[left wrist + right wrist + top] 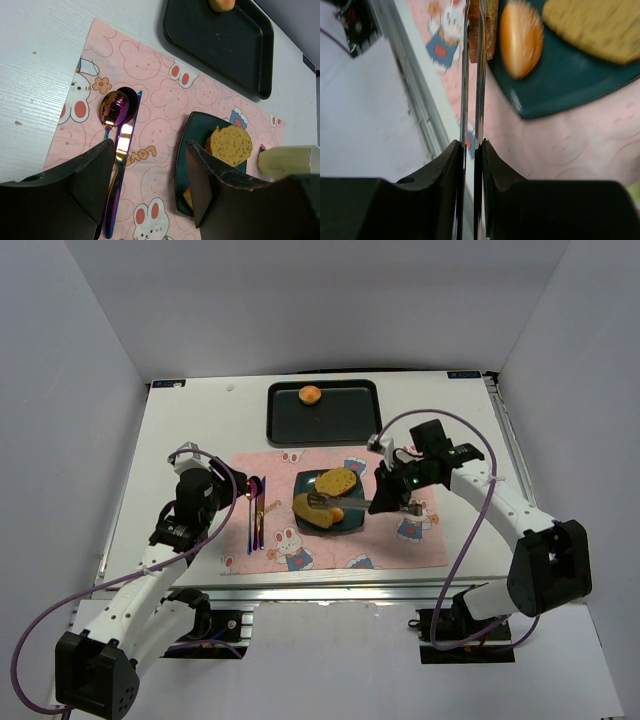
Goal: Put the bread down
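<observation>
A dark teal plate (352, 523) on the pink placemat holds the bread: one toasted slice (337, 481), a second slice (304, 508) and a glossy orange roll (338, 515). My right gripper (385, 502) is shut on metal tongs (347, 503). In the right wrist view the tongs (479, 100) run up from the gripper (471, 145) and pinch a slice's edge (488, 30), beside the roll (521, 40). My left gripper (150, 185) stands open above the placemat, holding nothing. Another orange roll (311, 394) lies in the black tray (340, 425).
An iridescent spoon (114, 107) and knife (120, 165) lie on the placemat (150, 100) left of the plate (192, 145). A cream cup (287, 160) lies right of the plate. The black tray (220, 45) sits behind. White walls enclose the table on three sides.
</observation>
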Robot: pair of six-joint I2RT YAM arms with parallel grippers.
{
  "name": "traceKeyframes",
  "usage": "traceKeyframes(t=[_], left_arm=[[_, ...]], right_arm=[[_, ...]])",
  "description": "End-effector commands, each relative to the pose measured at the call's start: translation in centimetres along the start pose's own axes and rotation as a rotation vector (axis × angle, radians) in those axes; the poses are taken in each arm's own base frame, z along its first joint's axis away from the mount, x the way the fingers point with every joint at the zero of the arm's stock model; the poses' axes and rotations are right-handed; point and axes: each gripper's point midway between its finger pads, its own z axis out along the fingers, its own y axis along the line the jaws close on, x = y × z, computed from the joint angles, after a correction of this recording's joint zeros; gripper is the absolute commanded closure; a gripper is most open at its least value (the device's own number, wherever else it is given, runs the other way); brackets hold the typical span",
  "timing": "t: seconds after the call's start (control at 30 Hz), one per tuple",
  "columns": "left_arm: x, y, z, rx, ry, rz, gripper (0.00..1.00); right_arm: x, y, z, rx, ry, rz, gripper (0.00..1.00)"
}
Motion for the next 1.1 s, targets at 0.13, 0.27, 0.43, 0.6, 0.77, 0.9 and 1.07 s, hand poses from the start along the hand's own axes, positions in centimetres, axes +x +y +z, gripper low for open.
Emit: traceKeyframes(t=[0.13,0.27,0.43,0.6,0.77,0.9,1.07], left_arm=[[-0.4,-0.5,-0.1,0.031,-0.019,-0.023,0.31],[-0.5,-0.6,-0.2,0.033,-0.022,-0.028,0.31],[-0.4,-0.5,-0.3,0.033,-0.019,-0.028,0.32],[-0.5,-0.6,-0.2,0.035,-0.019,-0.029,0.31],[-0.4,-0.8,0.0,0.041,-0.016,-0.031,0.31],[-0.4,-0.9,0.1,0.040,-0.013,-0.031,0.31],[-0.6,-1.0,0.2,0.041,-0.014,-0.029,0.31]], right_arm=[[1.0,0.7,-0.8,0.014,-0.014,-0.044,1.00],[0.4,1.4,-1.2,-0.019,-0.037,-0.069,1.00],[-2.3,3.3,-2.6,-0.083,-0.103,-0.123,1.00],[-4.4,0.6,-3.8,0.048,-0.175,-0.113,1.00],[-4.4,-2.8,-4.1,0.181,-0.188,-0.035,1.00],[-3.6,-3.6,-2.9,0.156,-0.172,0.017,0.98],[-2.1,-4.6,-1.3,0.120,-0.126,0.094,0.91]])
